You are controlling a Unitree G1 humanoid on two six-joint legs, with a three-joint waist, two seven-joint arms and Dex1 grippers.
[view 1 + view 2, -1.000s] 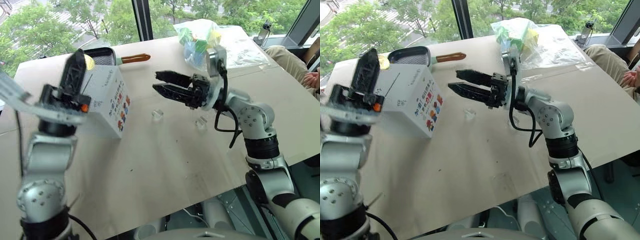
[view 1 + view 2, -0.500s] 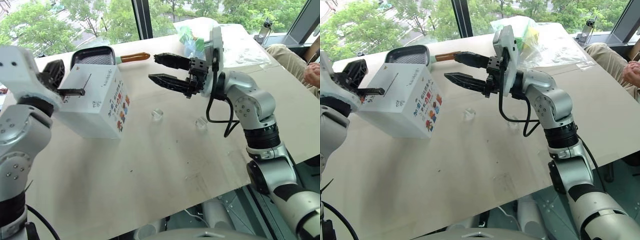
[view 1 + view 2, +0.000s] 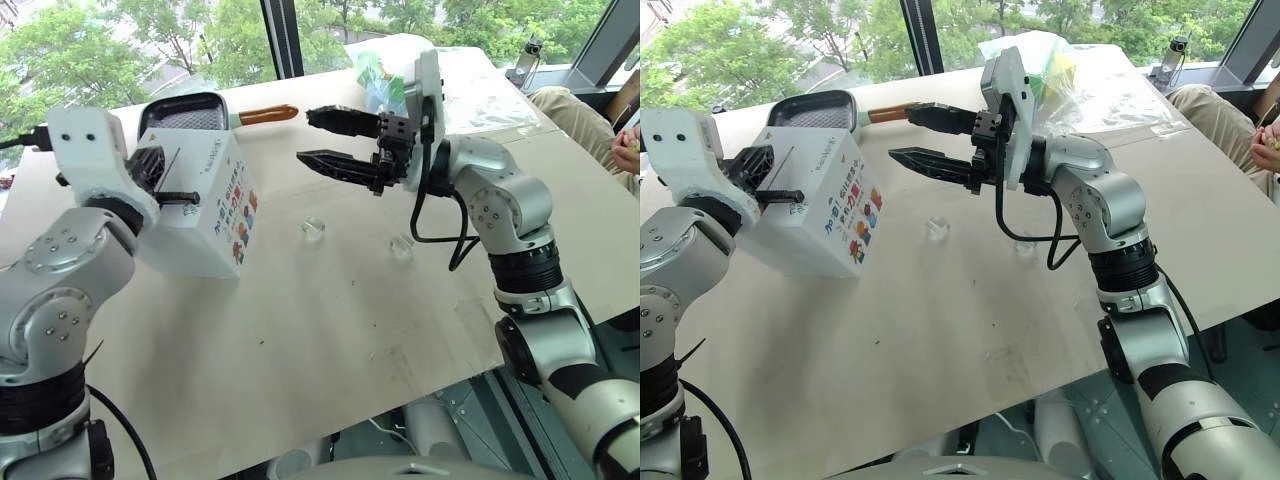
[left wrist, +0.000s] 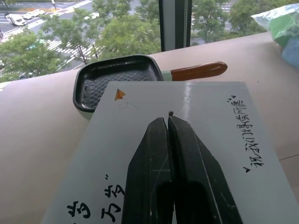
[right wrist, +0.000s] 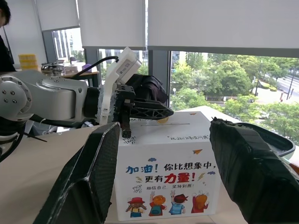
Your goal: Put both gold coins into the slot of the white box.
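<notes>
The white box stands at the table's left, its colourful figures facing my right gripper. The thin dark slot runs across its top. Lying level over that top, my left gripper is shut on a gold coin, which peeks out below its fingertips just above the slot. My right gripper hangs open in the air to the right of the box, pointing at it with nothing between its fingers.
A dark pan with a brown handle lies behind the box. Two small clear plastic pieces lie mid-table. A plastic bag sits at the back. A person's hand shows at the right edge.
My left gripper has turned from pointing upward to lying level and has sunk over the box top, the coin still in it. The right gripper rolled a little and stayed open.
</notes>
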